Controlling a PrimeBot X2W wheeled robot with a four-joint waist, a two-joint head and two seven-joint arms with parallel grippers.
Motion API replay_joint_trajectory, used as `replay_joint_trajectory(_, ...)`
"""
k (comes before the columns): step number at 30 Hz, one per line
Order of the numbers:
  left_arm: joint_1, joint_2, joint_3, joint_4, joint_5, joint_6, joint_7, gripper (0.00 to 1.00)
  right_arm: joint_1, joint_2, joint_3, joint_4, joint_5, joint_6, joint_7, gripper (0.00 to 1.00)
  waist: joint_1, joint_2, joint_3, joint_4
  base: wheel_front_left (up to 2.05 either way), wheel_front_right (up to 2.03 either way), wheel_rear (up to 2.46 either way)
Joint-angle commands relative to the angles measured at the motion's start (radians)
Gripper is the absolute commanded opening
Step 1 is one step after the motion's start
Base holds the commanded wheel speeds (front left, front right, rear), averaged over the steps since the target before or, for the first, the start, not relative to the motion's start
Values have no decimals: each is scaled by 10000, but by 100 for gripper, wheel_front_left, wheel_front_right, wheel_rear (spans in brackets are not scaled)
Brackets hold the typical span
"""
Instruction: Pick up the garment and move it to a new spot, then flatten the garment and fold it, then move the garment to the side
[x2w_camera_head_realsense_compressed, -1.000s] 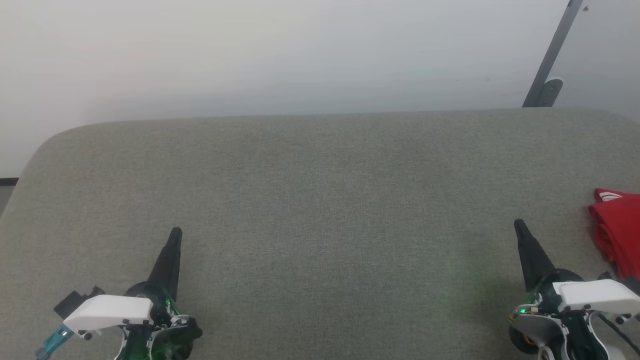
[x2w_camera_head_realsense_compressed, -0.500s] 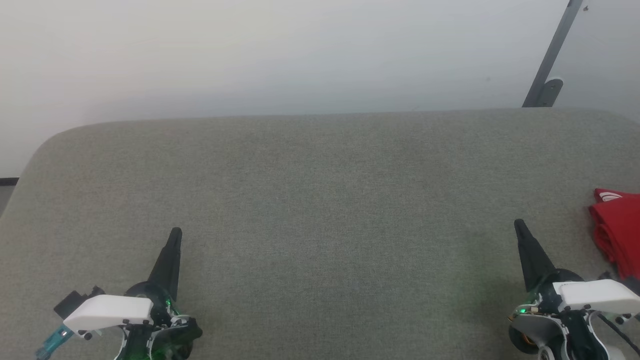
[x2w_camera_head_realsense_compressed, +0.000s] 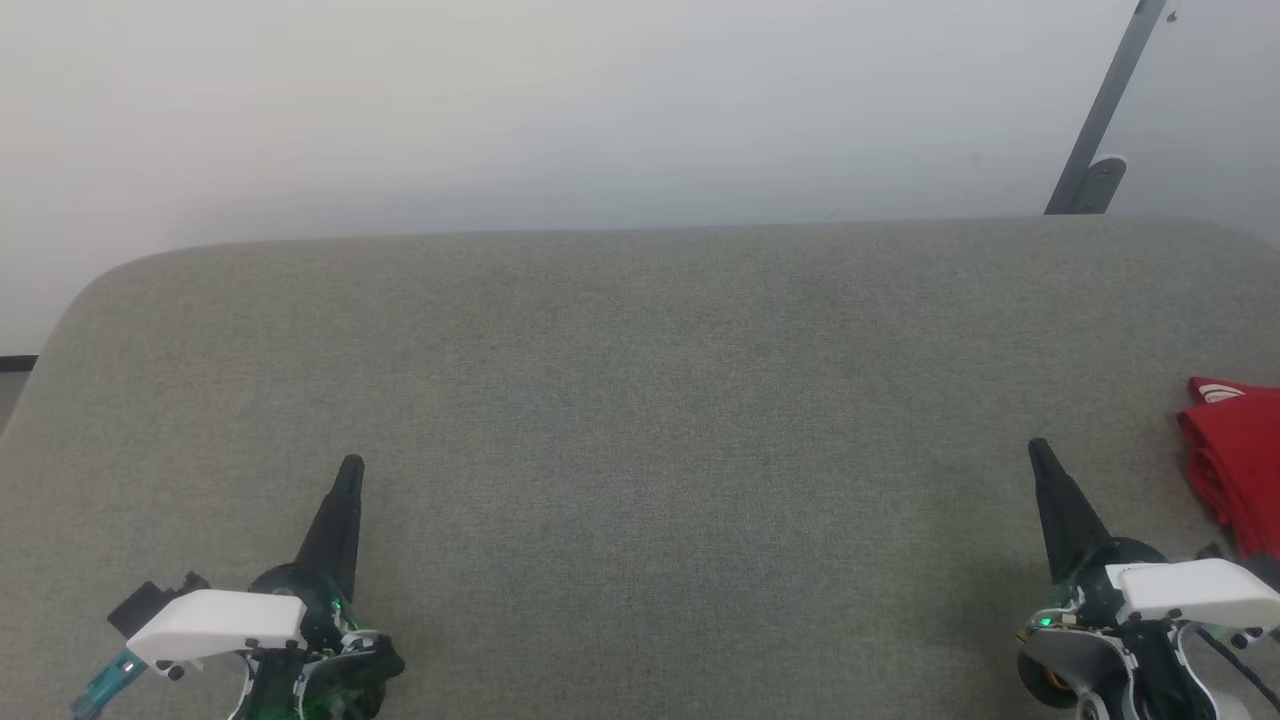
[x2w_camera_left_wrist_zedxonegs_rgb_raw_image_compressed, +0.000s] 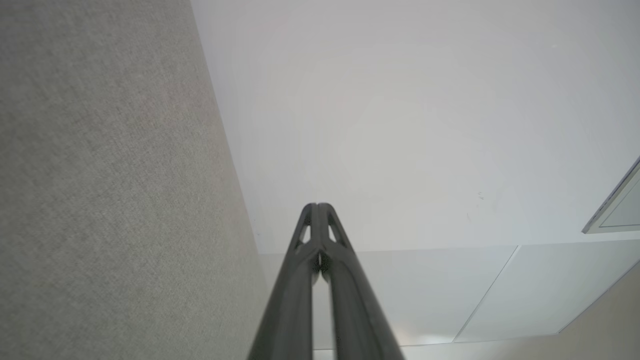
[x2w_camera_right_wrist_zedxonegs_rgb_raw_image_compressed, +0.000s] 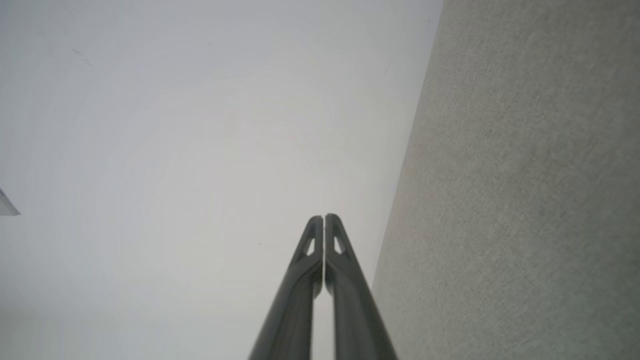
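Note:
The red garment (x2w_camera_head_realsense_compressed: 1240, 465) lies bunched at the right edge of the grey upholstered surface (x2w_camera_head_realsense_compressed: 640, 400), cut off by the head view's border, with a bit of white trim at its top. My right gripper (x2w_camera_head_realsense_compressed: 1038, 448) is shut and empty, a short way left of the garment and not touching it. My left gripper (x2w_camera_head_realsense_compressed: 351, 464) is shut and empty at the lower left, far from the garment. Each wrist view shows its own gripper, the left (x2w_camera_left_wrist_zedxonegs_rgb_raw_image_compressed: 317, 206) and the right (x2w_camera_right_wrist_zedxonegs_rgb_raw_image_compressed: 323, 218), with fingers pressed together and nothing between them.
A pale wall (x2w_camera_head_realsense_compressed: 600, 100) rises behind the surface's far edge. A grey metal bar with a foot (x2w_camera_head_realsense_compressed: 1100, 130) leans at the upper right. The surface's rounded left corner (x2w_camera_head_realsense_compressed: 90, 290) drops off toward a dark floor strip.

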Motion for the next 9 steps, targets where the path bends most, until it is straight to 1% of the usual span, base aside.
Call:
replay_joint_trajectory(1, -105, -29, 39, -7, 23, -29, 34, 0, -60, 39, -11, 11, 12, 0, 35, 0, 0, 0, 0, 0, 0, 0, 0)
replay_joint_trajectory(9, -105, -29, 40, -7, 25, -29, 36, 0, -60, 38, -11, 10, 12, 0, 36, 0, 0, 0, 0, 0, 0, 0, 0)
